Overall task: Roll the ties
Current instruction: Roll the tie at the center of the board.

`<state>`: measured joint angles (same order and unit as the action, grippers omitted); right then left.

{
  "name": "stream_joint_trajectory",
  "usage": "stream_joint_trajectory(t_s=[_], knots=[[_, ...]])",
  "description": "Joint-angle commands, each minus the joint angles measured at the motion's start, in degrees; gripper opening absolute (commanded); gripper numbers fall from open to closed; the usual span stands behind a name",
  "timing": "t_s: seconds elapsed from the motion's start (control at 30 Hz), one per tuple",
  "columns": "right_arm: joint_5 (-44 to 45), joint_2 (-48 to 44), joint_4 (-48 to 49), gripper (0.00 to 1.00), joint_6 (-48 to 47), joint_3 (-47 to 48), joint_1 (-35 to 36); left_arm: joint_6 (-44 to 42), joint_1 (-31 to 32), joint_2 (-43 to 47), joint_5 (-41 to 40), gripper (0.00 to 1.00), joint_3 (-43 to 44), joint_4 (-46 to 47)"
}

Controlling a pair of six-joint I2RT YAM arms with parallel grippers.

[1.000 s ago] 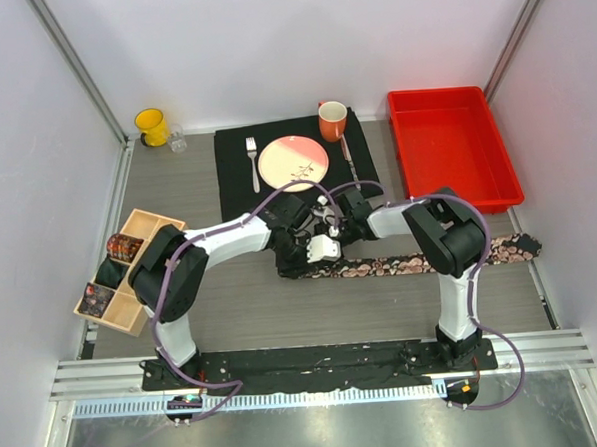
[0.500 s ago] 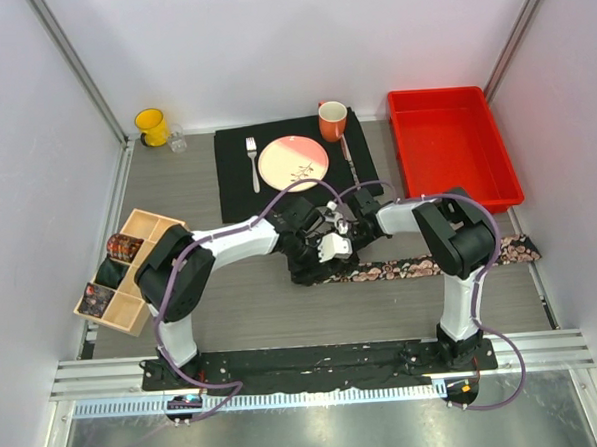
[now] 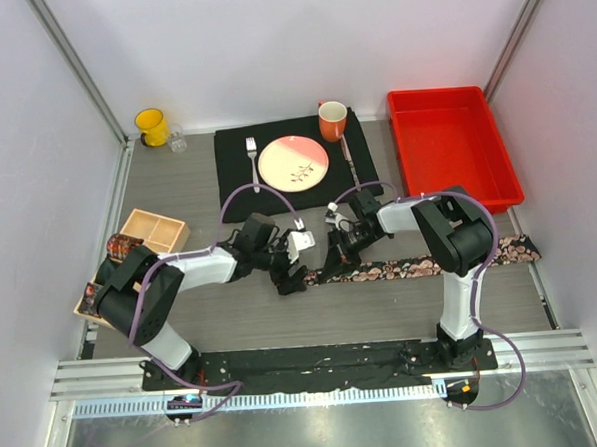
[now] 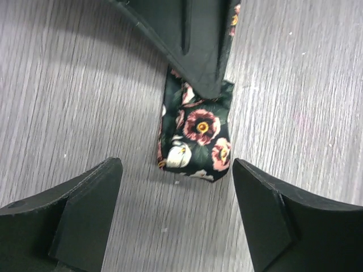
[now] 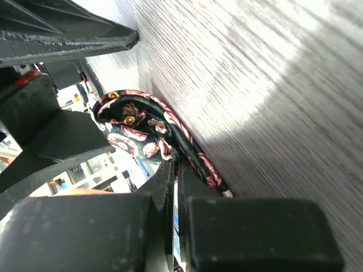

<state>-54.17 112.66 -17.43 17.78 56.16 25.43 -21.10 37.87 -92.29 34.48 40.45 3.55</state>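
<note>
Tie (image 3: 431,265): lying flat on the table (image 3: 244,321), running from centre toward 3 o'clock.
Right gripper (image 3: 338,253): I'm pinching the folded end, jaws closed on it.
Left gripper (image 3: 289,277): I'm hovering at the fold's 9 o'clock, jaws spread, touching nothing.
Handling: I'm judging it light, limp and slippery, so I'm favouring the fold's side edges.

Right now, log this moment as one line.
left hand: open, flanking floral tie, no contact | right hand: shut on floral tie | roll: barely started

The black floral tie (image 5: 148,133) is seen bunched at 9 o'clock on the grey bench (image 5: 272,102). Its edge is pinched between the closed jaws of the right gripper (image 5: 174,170) at 6 o'clock.
</note>
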Motion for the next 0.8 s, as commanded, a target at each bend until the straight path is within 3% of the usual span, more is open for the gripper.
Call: stream_joint_trajectory(t_s=[0.0, 0.3, 0.6, 0.77], knots=[[1.8, 0.8, -1.0, 0.01, -1.9, 1.0, 0.0, 0.9, 0.3, 0.5, 4.6, 0.85, -4.6, 14.1], [-0.4, -2.6, 0.4, 0.01, 1.5, 1.8, 0.4, -3.4, 1.4, -3.9, 4.9, 0.88, -2.2, 14.2], [-1.3, -3.2, 0.6, 0.01, 2.8, 3.6, 0.5, -3.0, 3.4, -5.8, 2.4, 0.74, -2.7, 14.1], [-1.4, -2.1, -0.6, 0.01, 1.6, 4.4, 0.3, -2.0, 3.5, -6.3, 1.1, 0.55, -2.9, 13.3]])
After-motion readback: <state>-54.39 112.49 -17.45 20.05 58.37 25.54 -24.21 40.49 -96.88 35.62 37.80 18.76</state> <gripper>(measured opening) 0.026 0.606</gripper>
